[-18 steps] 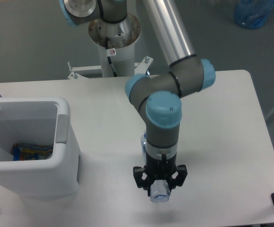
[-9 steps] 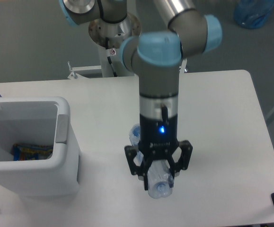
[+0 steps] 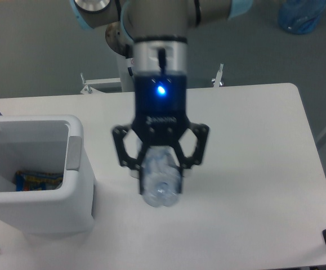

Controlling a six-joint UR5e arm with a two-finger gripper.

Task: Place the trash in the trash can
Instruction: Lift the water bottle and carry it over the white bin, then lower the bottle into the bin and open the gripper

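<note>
Clear plastic, crushed and slick: your bottle hangs right of the bin, above the table. It could slide out before reaching the opening, since it sticks out below the gripper, whose fingers are clamped around its upper part. Something colourful already lies in the bin.

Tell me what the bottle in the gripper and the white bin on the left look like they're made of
The bottle looks like thin clear plastic with a bluish tint: light passes through it and its walls seem crushed. The bin looks like moulded white plastic, smooth and slightly glossy, with rounded edges and a grey panel on one rim. The gripper fingers look like matte black plastic or metal; I cannot tell which.
</note>
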